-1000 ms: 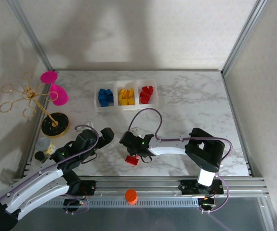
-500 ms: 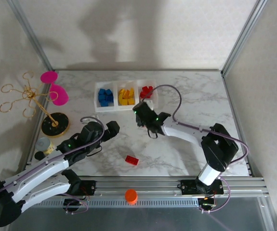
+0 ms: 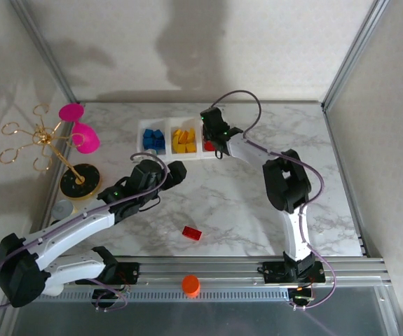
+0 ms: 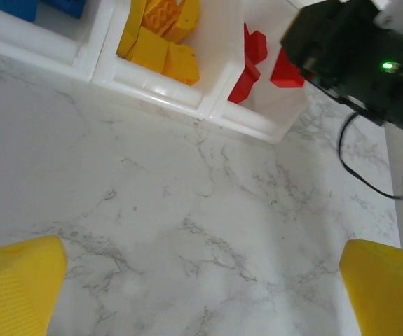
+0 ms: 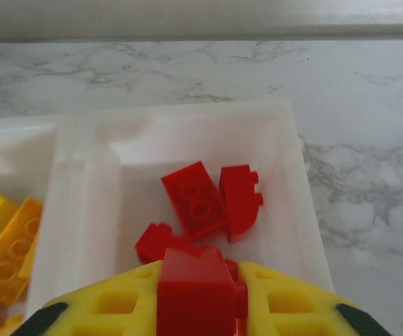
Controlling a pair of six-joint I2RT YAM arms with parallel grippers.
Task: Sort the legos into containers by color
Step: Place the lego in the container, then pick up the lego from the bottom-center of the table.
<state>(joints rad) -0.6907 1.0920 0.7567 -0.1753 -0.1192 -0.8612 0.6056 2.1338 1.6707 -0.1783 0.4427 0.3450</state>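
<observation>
Red studded plastic lego brick held over the rightmost translucent white bin
Our right pincer clamps it above the red pile, so we need only release; our left pincer, spread wide, sits nearer the loose red brick on the marble table

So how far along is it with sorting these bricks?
Nearly done. The three containers already hold blue legos, yellow legos and red legos, one colour each. In hand: the right gripper grips a red brick over the red bin. Left: one loose red brick lying on the table. The left gripper is open and empty.
</observation>
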